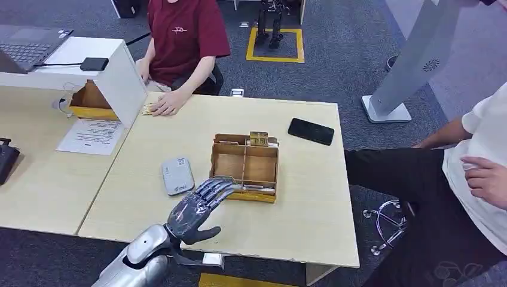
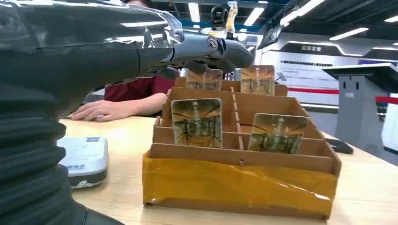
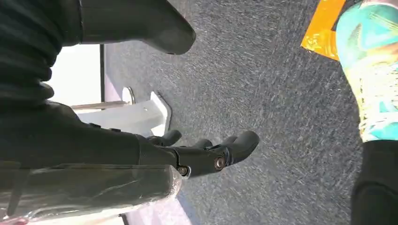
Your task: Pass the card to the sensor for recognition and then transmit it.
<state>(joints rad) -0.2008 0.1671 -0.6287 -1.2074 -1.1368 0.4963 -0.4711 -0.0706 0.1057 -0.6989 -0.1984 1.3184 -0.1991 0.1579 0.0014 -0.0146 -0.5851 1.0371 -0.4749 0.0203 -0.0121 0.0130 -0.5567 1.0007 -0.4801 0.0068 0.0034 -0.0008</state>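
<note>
Counting four cards [image 2: 196,122] in one wooden box [image 2: 239,180]; I hold my empty left hand [image 1: 198,207] spread above, right hand [image 3: 206,152] loose, empty.

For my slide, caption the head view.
Left hand reaches toward the wooden card box beside the grey sensor.

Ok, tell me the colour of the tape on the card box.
Yellow tape, seen best in the left wrist view.

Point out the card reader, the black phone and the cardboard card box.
card reader [image 1: 177,176], head view, middle of its top face.
black phone [image 1: 311,131], head view, screen centre.
cardboard card box [image 1: 244,194], head view, near wall.
</note>
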